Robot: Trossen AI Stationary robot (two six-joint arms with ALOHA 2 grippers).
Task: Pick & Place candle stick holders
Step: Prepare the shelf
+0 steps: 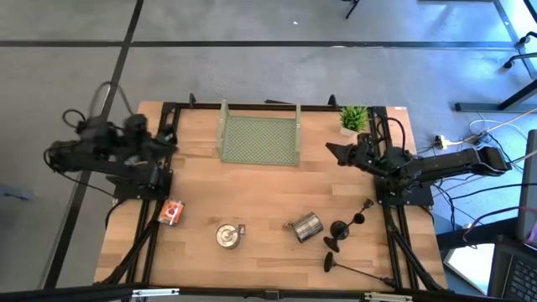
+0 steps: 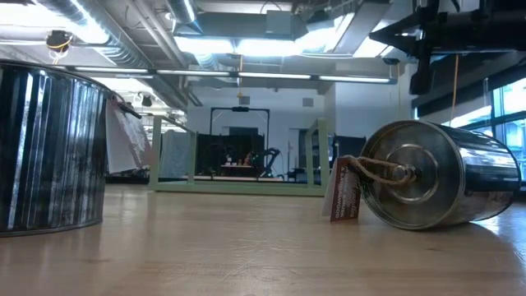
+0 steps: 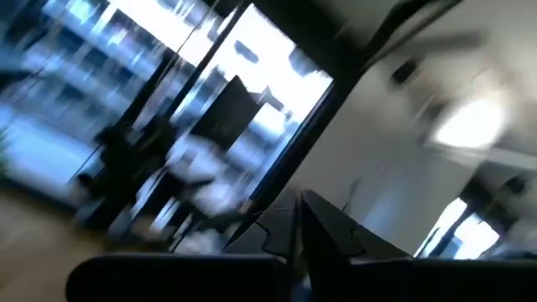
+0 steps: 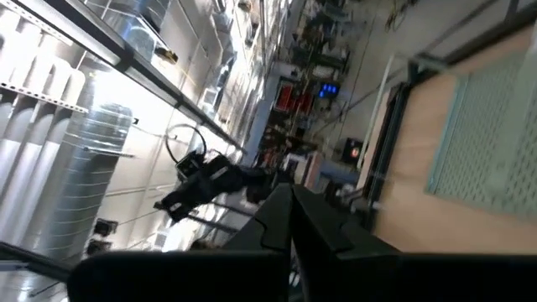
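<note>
Three black candle stick holders lie on the wooden table near its right front corner. Two of them point(image 1: 338, 233) point(image 1: 362, 213) are close together, and the third point(image 1: 348, 268) is nearest the front edge with its thin stem flat on the wood. My left gripper point(image 1: 172, 138) point(image 3: 299, 197) is raised at the table's left edge, shut and holding nothing. My right gripper point(image 1: 331, 151) point(image 4: 288, 191) hovers by the far right, also shut and holding nothing. Both are well away from the holders.
A green mesh tray point(image 1: 260, 138) stands at the far middle. A silver tin can point(image 1: 306, 225) point(image 2: 436, 177) lies on its side beside the holders, and another point(image 1: 228, 235) point(image 2: 49, 156) stands upright front centre. An orange tin point(image 1: 172, 212) sits front left. A small plant point(image 1: 352, 119) is far right.
</note>
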